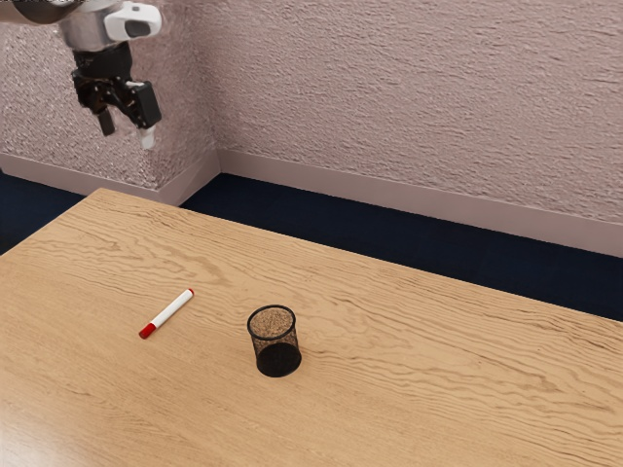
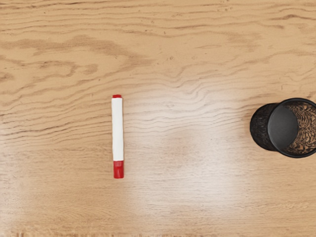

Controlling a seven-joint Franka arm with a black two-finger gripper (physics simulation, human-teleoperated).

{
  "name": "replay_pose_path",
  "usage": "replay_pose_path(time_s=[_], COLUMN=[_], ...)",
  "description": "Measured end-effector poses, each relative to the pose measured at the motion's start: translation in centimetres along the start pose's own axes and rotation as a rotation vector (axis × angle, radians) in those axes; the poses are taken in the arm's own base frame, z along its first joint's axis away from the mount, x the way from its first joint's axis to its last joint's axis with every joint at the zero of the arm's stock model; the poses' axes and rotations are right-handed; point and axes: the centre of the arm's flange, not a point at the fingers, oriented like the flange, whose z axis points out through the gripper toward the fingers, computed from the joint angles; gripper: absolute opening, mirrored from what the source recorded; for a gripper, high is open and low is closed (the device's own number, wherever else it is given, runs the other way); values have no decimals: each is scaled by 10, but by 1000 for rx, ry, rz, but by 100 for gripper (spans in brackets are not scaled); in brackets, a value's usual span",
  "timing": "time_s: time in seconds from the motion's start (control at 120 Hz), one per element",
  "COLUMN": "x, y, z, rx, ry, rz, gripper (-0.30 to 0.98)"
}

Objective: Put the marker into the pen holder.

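In the exterior view, the black two-finger gripper [image 1: 127, 128] is raised well above the light wood-grained desk [image 1: 409, 389], its fingers wide apart with nothing between them. The slim white marker with the red cap [image 1: 167, 313] lies flat on the desk, well in from its edges, nearer than the holder to the far corner that shows at the exterior view's left. The round black wire-mesh pen holder [image 1: 278, 361] stands upright, farther from that corner, its mouth uncovered. We judge the step in hand to be the reach down to the marker, with the whole job ahead of us.

In the wrist view, the marker lies apart from the holder, so we should have room to straddle it. We'd set our fingers across the barrel, one each side, come straight down and close gently, since a round barrel could roll if one finger nudges it first. A hold toward one end would leave length to drop in; then we'd tip it upright above the rim before lowering, lest it catch there. We can read no brand, label or writing on the marker or the holder.
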Motion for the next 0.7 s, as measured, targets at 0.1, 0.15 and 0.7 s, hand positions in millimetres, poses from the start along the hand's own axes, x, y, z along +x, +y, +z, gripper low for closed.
replay_pose_path(time_s=[0.1,0.15,0.7], x=[-7,-6,-41], y=[-34,-31,-53], z=[6,9,323], rx=[1,-1,-59], ry=[-3,-7,-235], rz=[-73,-71,-73], gripper=[67,67,67])
